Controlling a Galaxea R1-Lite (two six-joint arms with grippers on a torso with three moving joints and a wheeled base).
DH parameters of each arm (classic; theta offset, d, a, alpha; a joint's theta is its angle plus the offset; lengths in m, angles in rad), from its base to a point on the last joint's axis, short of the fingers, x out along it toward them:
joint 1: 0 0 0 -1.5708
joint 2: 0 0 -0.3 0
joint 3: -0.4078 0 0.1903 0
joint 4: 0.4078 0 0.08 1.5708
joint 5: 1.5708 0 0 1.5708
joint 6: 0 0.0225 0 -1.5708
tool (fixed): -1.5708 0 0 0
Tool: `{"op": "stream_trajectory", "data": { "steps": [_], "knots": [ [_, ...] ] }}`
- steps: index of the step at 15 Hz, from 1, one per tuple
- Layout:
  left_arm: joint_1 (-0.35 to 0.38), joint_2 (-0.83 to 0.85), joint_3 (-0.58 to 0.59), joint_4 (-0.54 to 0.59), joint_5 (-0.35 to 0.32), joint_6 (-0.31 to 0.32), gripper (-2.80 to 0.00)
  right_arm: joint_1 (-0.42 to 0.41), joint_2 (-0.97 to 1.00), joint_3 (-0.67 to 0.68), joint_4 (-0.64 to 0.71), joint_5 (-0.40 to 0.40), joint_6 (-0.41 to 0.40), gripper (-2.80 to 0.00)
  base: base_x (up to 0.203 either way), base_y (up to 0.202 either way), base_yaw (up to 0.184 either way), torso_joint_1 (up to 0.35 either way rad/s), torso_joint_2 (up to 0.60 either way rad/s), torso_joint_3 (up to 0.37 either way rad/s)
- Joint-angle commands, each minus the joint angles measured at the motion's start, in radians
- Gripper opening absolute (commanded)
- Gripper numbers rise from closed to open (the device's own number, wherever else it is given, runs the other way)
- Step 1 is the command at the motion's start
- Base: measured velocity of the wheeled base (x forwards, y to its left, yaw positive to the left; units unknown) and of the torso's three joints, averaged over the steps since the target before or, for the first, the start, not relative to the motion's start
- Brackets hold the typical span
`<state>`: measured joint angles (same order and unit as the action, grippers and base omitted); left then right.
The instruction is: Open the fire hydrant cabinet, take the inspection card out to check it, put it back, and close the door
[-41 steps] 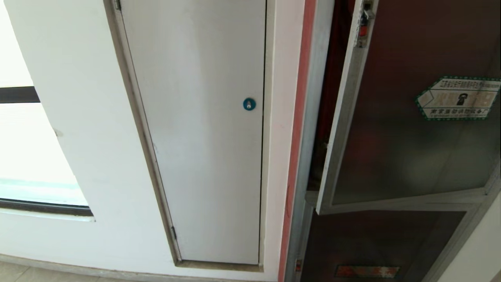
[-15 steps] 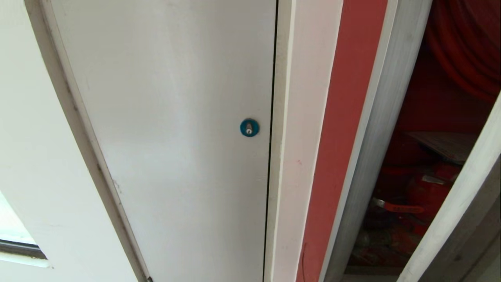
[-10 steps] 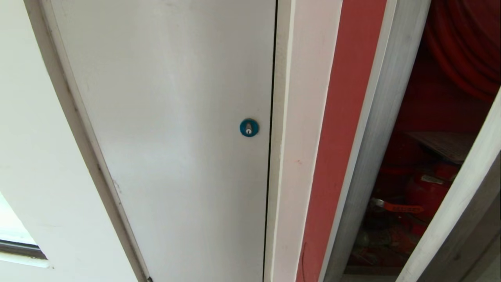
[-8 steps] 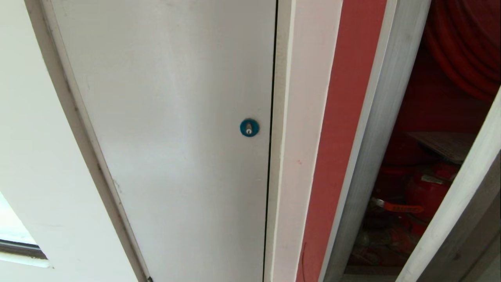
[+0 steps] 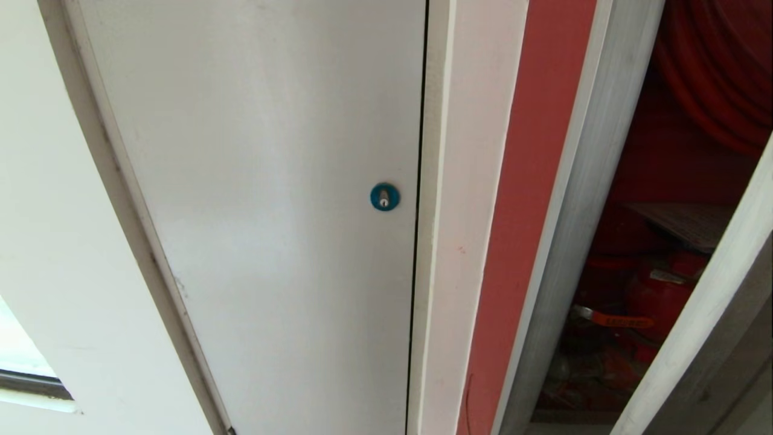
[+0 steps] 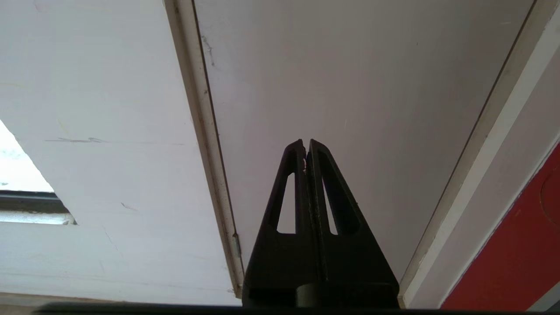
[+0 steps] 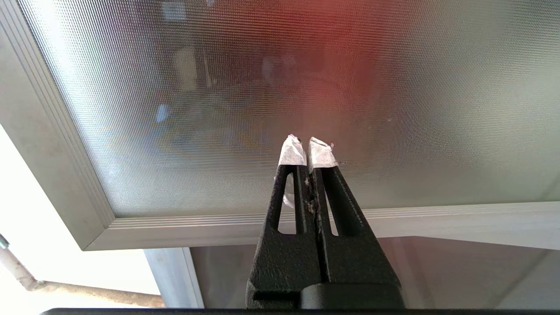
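Note:
The fire hydrant cabinet (image 5: 577,199) stands open at the right of the head view. Inside it are a red hose reel (image 5: 718,78) and a red hydrant valve (image 5: 655,290). A flat pale inspection card (image 5: 688,223) lies in shadow above the valve. The door's silver edge (image 5: 694,338) slants across the lower right corner. My right gripper (image 7: 308,142) is shut, with white-taped tips and nothing held, facing the door's tinted glass (image 7: 280,87). My left gripper (image 6: 306,142) is shut and empty before the white door (image 6: 350,87). Neither arm shows in the head view.
A plain white door (image 5: 272,181) with a round blue lock (image 5: 384,197) fills the middle of the head view. A red strip (image 5: 531,181) runs between it and the cabinet. A lower dark panel (image 7: 437,271) sits under the glass door. A window edge (image 5: 30,380) is at far left.
Since the earliest frame the camera has come closer to the wall, so the white door and the cabinet gap fill the view. Over the last second nothing has moved.

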<state>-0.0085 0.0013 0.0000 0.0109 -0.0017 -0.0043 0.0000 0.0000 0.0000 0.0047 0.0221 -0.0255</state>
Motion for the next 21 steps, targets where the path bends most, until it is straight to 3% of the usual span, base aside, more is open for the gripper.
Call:
{"op": "stream_trajectory", "data": {
  "steps": [1, 8, 10, 12, 14, 18, 21],
  "knots": [
    [-0.001, 0.000, 0.000, 0.000, 0.000, 0.000, -2.80, 0.000, 0.002, -0.002, 0.000, 0.001, -0.002, -2.80, 0.000, 0.000, 0.000, 0.000, 0.00, 0.000],
    [0.001, 0.000, 0.000, 0.000, 0.000, 0.000, -2.80, 0.000, 0.000, -0.008, -0.043, -0.030, 0.060, -2.80, 0.000, 0.000, 0.000, 0.000, 0.00, 0.000],
    [0.001, 0.000, 0.000, 0.000, 0.000, 0.000, -2.80, 0.000, 0.001, -0.092, -0.056, -0.034, 0.058, -2.80, 0.000, 0.000, 0.000, 0.000, 0.00, 0.000],
    [0.001, 0.000, 0.000, 0.000, 0.000, 0.000, -2.80, 0.000, 0.020, -0.254, 0.043, 0.015, 0.058, -2.80, 0.000, 0.000, 0.000, 0.000, 0.00, 0.000],
    [0.001, 0.000, 0.000, 0.000, 0.000, 0.000, -2.80, 0.000, 0.088, -0.438, 0.196, 0.156, 0.060, -2.80, 0.000, 0.000, 0.000, 0.000, 0.00, 0.000],
    [0.001, 0.000, 0.000, -0.001, 0.000, 0.000, -2.80, 0.001, 0.339, -0.648, 0.329, 0.551, 0.060, -2.80, 0.000, 0.000, 0.000, 0.000, 0.00, 0.000],
    [0.001, 0.000, 0.000, 0.000, 0.000, 0.000, -2.80, 0.000, 0.544, -0.743, 0.353, 0.719, 0.060, -2.80, 0.000, 0.000, 0.000, 0.000, 0.00, 0.000]
  ]
}}
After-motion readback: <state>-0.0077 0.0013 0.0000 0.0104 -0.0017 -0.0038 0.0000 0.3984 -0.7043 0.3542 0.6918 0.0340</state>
